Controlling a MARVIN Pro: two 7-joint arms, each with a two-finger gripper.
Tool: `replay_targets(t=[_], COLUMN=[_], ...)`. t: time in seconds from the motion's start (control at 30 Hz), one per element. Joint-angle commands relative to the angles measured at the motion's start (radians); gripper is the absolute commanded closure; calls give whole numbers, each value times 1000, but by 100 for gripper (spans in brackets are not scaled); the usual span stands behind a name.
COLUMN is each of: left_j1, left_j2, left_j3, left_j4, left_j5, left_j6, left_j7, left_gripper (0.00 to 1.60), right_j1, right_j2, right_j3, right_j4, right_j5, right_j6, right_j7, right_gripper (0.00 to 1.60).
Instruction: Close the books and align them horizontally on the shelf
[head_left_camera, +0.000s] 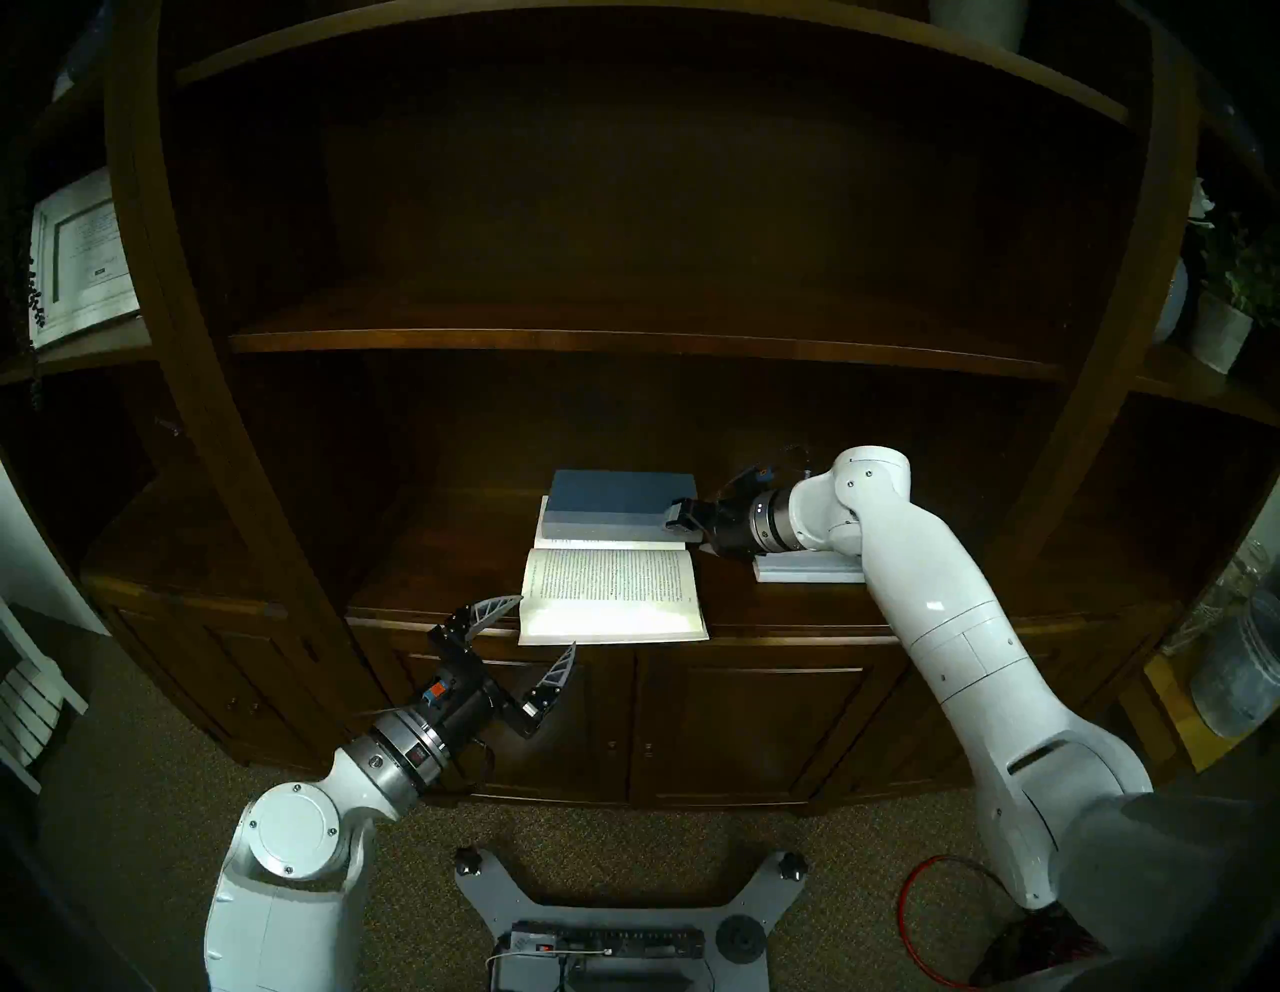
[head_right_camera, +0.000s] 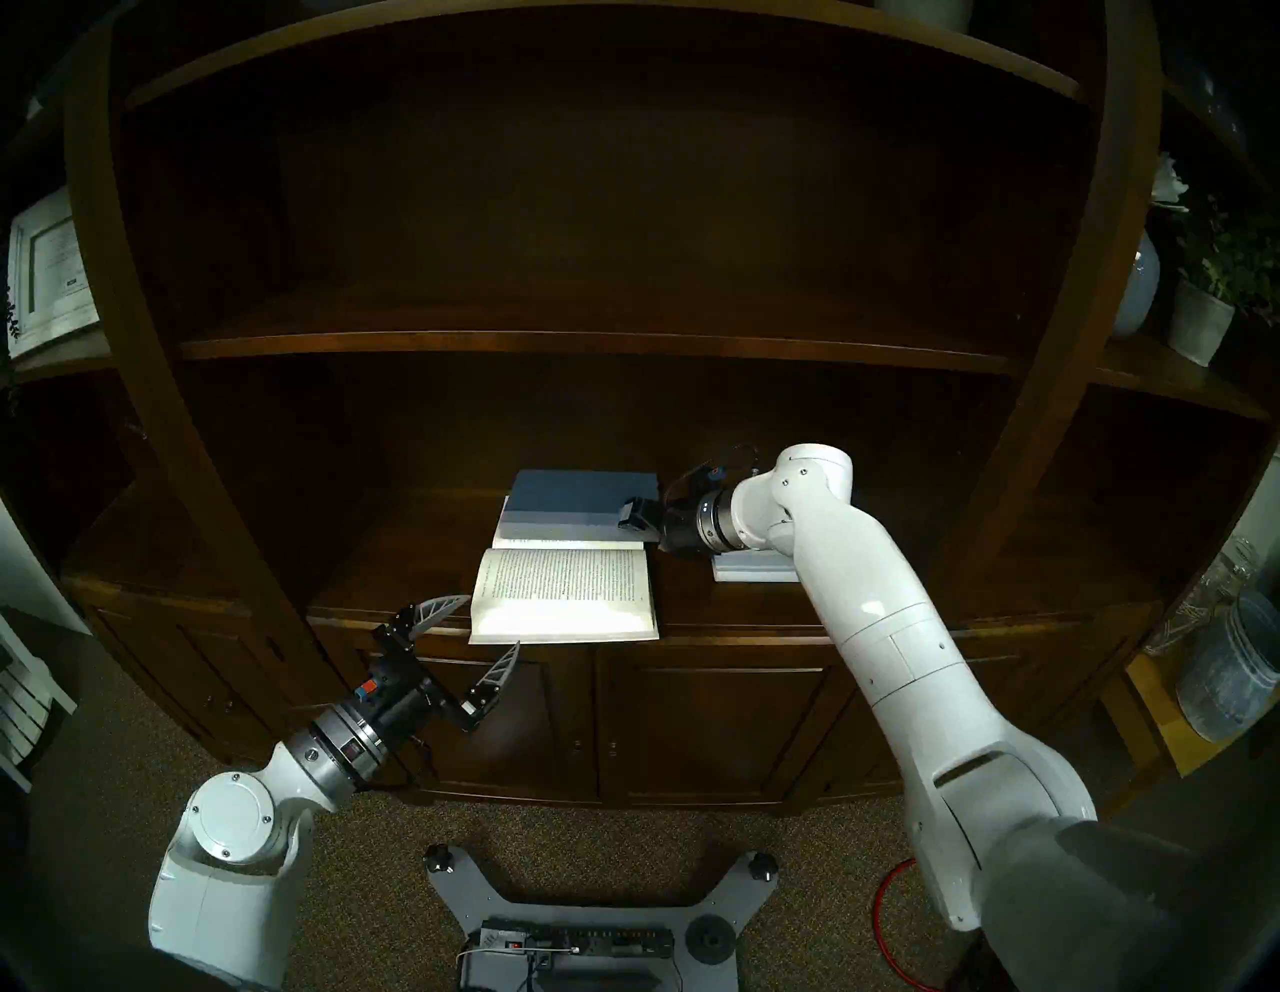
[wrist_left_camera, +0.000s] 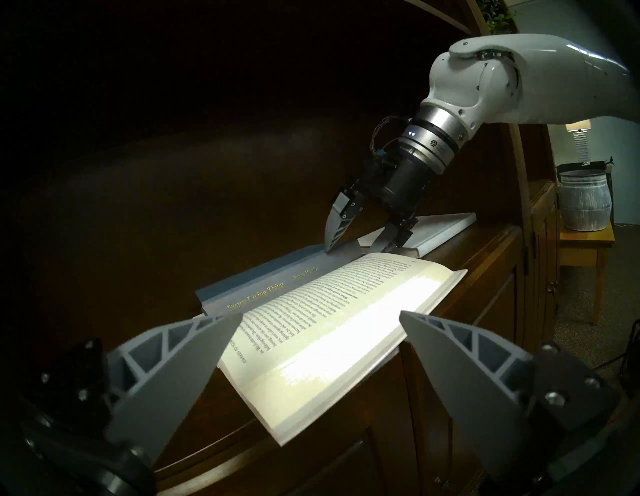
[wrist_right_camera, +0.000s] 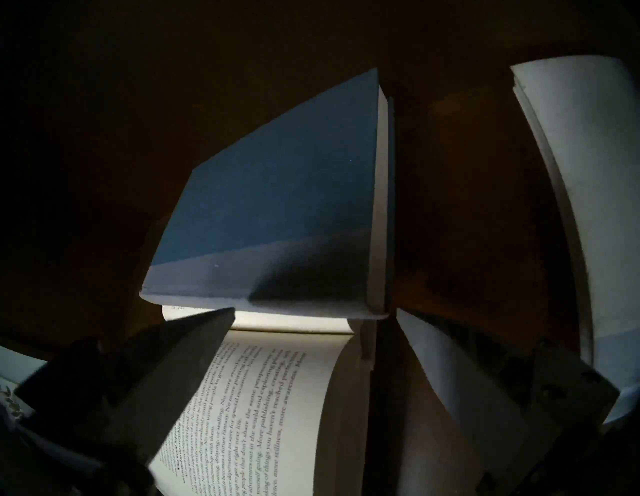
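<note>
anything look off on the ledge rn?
Yes. The blue hardcover sits closed on the far half of the open book, which lies spread with its near edge overhanging the ledge. The white book lies apart, to the right.

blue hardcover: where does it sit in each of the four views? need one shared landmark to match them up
Head stereo left: blue hardcover at centre, just beyond the open book.
Head stereo right, left of centre, same layout.
Left wrist, mid-frame, spine lettering facing the camera, behind the open pages.
Right wrist, centre, above the open pages.
Shared landmark: the open book, its far half tucked under the hardcover.
</note>
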Motion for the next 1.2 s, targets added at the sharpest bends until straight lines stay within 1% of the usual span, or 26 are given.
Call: replay_targets(t=[0.0, 0.23, 0.5, 0.57, 0.6, 0.63, 0.67, 0.7, 0.73, 0.77, 0.93, 1.03, 1.07, 1.1, 1.17], left_j1=[-13, -14, -14, -14, -14, -13, -13, -13, -13, -13, -13, -13, -13, -13, -13], left_j2=[1, 0, 0, 0, 0, 0, 0, 0, 0, 0, -1, -1, -1, -1, -1], left_j3=[1, 1, 1, 1, 1, 1, 1, 1, 1, 0, 0, 0, 0, 0, 0], left_j4=[-29, -29, -29, -29, -29, -30, -30, -30, -30, -30, -30, -30, -30, -30, -30], left_j5=[-4, -3, -3, -3, -3, -3, -3, -3, -3, -3, -3, -3, -3, -3, -3], left_j6=[-9, -9, -9, -9, -9, -9, -9, -9, -9, -9, -9, -9, -9, -9, -9], left_j7=[-1, -1, -1, -1, -1, -2, -2, -2, -2, -2, -2, -2, -2, -2, -2], left_gripper=[0, 0, 0, 0, 0, 0, 0, 0, 0, 0, 0, 0, 0, 0, 0], right_j1=[90, 108, 101, 97, 95, 92, 91, 89, 88, 86, 82, 79, 79, 79, 78], right_j2=[-9, -1, 23, 27, 29, 31, 32, 34, 35, 36, 40, 41, 41, 41, 42], right_j3=[-2, -10, -9, -9, -10, -10, -11, -11, -11, -12, -15, -17, -18, -18, -20], right_j4=[12, 22, -6, -11, -13, -16, -19, -21, -23, -26, -31, -33, -33, -33, -30], right_j5=[9, 12, 17, 20, 21, 23, 24, 25, 27, 29, 35, 41, 42, 42, 46], right_j6=[-2, -2, -2, -2, -2, -2, -2, -2, -2, -2, -2, -2, -2, -2, -2], right_j7=[19, 20, 15, 14, 14, 12, 11, 10, 9, 8, 7, 9, 9, 9, 12], right_gripper=[0, 0, 0, 12, 27, 30, 47, 55, 62, 63, 63, 56, 51, 51, 41])
